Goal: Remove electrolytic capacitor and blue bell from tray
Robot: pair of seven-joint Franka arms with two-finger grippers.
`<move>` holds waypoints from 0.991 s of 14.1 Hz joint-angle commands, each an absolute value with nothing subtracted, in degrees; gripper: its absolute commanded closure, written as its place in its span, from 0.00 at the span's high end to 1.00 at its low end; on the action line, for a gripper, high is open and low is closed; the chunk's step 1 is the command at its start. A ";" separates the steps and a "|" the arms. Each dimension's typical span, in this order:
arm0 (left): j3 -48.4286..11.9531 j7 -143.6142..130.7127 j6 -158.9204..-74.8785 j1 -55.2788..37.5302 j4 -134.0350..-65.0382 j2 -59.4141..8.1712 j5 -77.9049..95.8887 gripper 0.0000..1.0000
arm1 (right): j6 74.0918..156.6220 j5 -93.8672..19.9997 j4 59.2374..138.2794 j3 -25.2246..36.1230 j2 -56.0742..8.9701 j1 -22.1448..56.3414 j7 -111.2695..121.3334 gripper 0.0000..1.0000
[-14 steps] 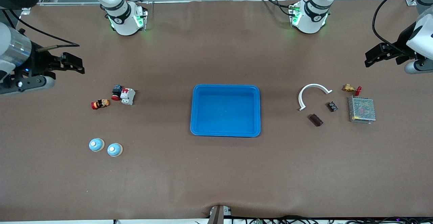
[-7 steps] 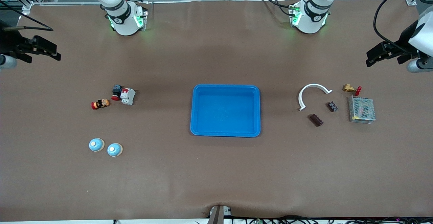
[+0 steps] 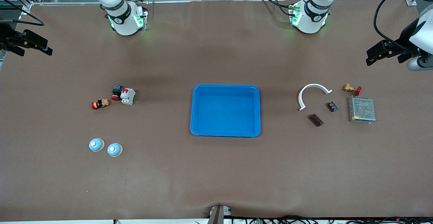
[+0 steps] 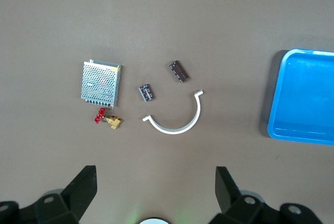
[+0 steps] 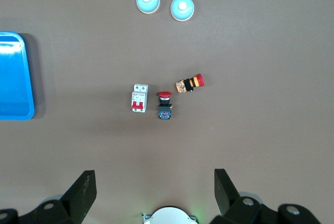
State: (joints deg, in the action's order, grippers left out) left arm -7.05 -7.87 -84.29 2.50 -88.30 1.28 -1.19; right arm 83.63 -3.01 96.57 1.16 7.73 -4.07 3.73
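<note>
Lying flat on the brown tabletop [image 3: 216, 176], two dark capacitors sit toward the left arm's end: one capacitor [image 3: 316, 119] nearer the front camera, its long axis slanted, the other capacitor [image 3: 332, 106] just beside the white curved piece [image 3: 313, 93]. Two blue bells [image 3: 105, 147] stand dome-up, side by side, toward the right arm's end. Between the groups rests the blue tray [image 3: 225, 132]. Both tools hang high with fingers spread wide, holding nothing: left tool [image 3: 385, 51] above the tabletop's edge, right tool [image 3: 25, 43] likewise.
</note>
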 commanded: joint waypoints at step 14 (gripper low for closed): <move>-7.12 -7.21 -82.79 2.46 -86.48 1.76 -0.09 1.00 | 83.50 -2.11 94.75 0.18 8.35 -5.01 2.90 1.00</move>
State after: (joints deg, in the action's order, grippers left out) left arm -7.13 -7.86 -84.02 2.47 -87.17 1.30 -1.18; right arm 83.69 -2.19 95.05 0.78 7.75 -4.07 3.64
